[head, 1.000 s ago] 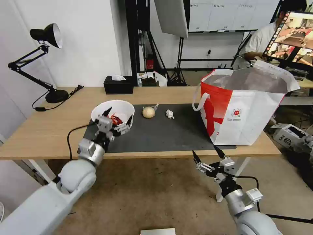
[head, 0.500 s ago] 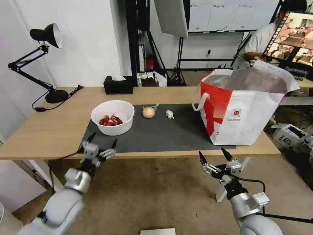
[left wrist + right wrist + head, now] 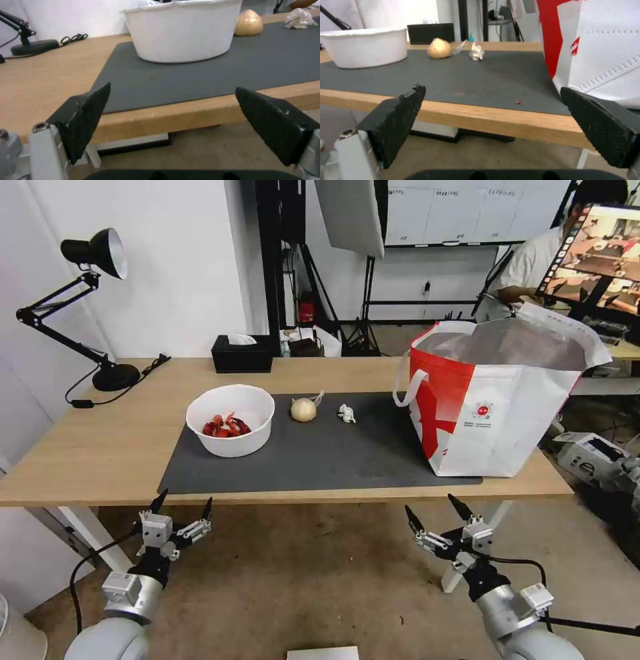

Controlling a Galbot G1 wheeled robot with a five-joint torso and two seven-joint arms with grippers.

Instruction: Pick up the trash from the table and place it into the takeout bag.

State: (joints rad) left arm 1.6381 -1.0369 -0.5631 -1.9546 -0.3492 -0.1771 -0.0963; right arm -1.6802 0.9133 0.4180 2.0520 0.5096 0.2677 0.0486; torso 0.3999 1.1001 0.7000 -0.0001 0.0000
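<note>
Both arms sit low, below the front edge of the desk (image 3: 100,460): the left gripper (image 3: 183,507) at the lower left of the head view, the right gripper (image 3: 435,511) at the lower right, each with its fingers spread and holding nothing. No piece of trash is in hand, so the step looks like a pause between pickups. On the dark mat (image 3: 320,453) at mid-frame stand the white bowl (image 3: 231,421) of red shell scraps, the beige ball (image 3: 304,410) and the small crumpled wrapper (image 3: 347,413); the red-and-white bag (image 3: 497,400) stands open at the right end of the desk. The next move probably calls for one gripper to rise above the desk edge and reach one of these three.

The head view looks down into the bowl and the bag's open top. The left wrist view, level with the desk edge, gives the bowl's side wall; the right wrist view gives the bag's lower wall and a tiny red crumb (image 3: 518,102) on the mat near it.
</note>
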